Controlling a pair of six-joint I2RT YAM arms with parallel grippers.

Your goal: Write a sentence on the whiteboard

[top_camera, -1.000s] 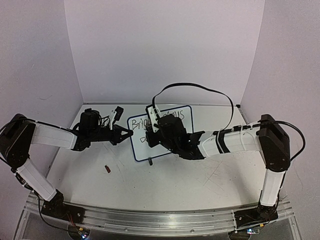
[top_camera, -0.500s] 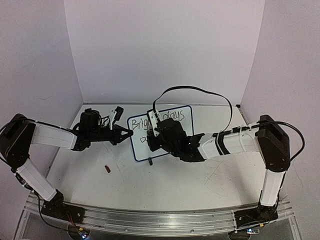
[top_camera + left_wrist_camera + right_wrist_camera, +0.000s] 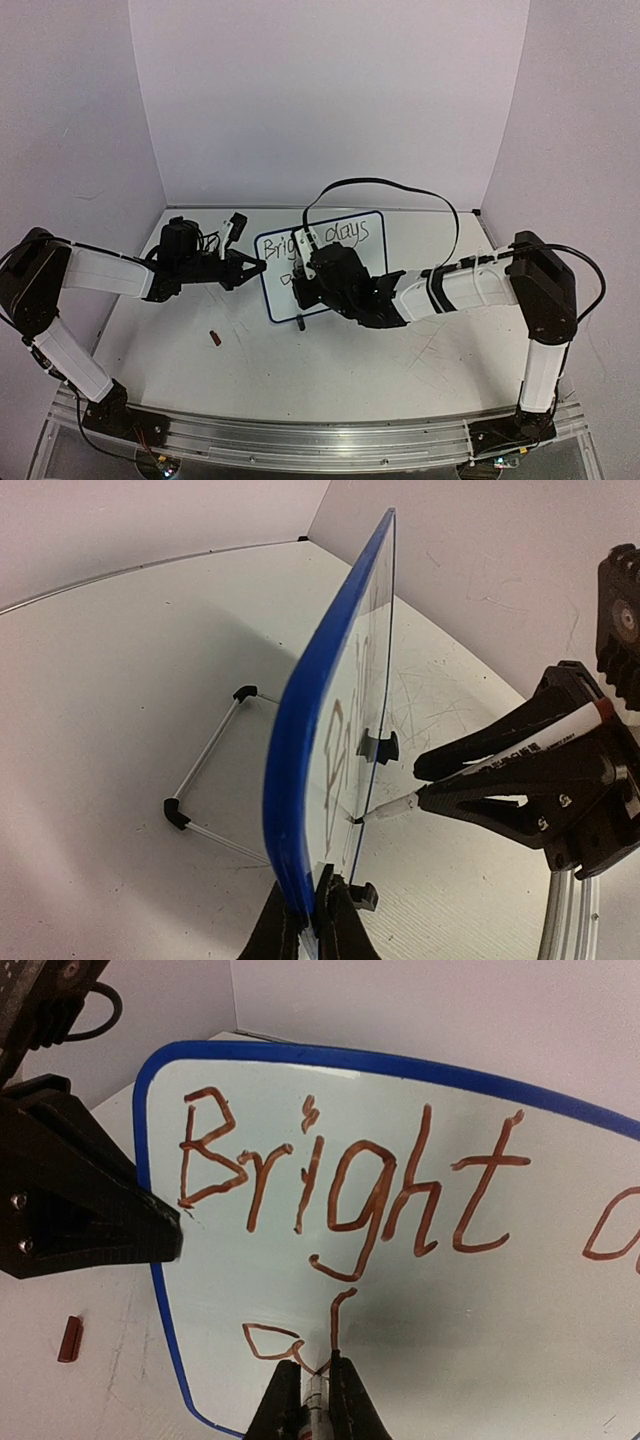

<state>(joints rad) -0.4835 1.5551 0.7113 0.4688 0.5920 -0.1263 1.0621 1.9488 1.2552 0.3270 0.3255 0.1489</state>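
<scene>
Left hand [image 3: 312, 905] clamps the whiteboard [image 3: 520, 1290] edge; right hand [image 3: 316, 1385] grips a marker [image 3: 530, 742], tip seemingly touching.

This is looking like a robotics lab test cell. Plain pale walls [image 3: 330, 100] are closing in a scratched white bench [image 3: 330, 370] at 9, 12 and 3 o'clock. A left arm [image 3: 100, 270] and a right arm [image 3: 470, 285] are standing bolted to a metal rail [image 3: 320, 445] at 6 o'clock, with a black cable [image 3: 380, 182] looping loose.
</scene>
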